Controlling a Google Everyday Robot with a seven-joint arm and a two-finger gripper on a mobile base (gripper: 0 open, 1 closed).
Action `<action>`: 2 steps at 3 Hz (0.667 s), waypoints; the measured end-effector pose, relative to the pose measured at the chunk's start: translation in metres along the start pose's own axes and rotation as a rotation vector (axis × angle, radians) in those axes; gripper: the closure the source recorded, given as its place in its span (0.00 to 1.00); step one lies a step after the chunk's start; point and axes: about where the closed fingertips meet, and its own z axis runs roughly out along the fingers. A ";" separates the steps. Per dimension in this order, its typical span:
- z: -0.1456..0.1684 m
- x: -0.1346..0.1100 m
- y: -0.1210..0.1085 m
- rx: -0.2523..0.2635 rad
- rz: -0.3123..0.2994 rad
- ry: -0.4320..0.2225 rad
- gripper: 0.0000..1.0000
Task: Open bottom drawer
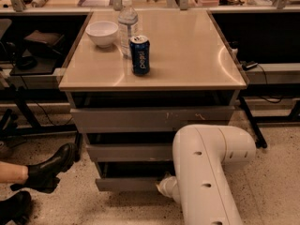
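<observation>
The cabinet has three grey drawer fronts. The bottom drawer (129,184) is the lowest and narrowest front, just above the floor, with a dark gap above it. My white arm (206,172) reaches down from the lower right. My gripper (163,186) is at the middle of the bottom drawer front, mostly hidden behind the wrist. The top drawer front (150,118) is the widest, with pale scratch marks. The middle front (129,152) is plain.
On the cabinet top (187,55) stand a white bowl (102,33), a water bottle (127,25) and a blue can (139,55). A person's black boot (49,168) rests on the floor at the left. Dark desks and cables flank the cabinet.
</observation>
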 end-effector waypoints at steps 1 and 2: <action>-0.005 0.010 0.006 -0.005 0.012 0.005 1.00; -0.013 0.012 0.012 -0.009 0.026 0.008 1.00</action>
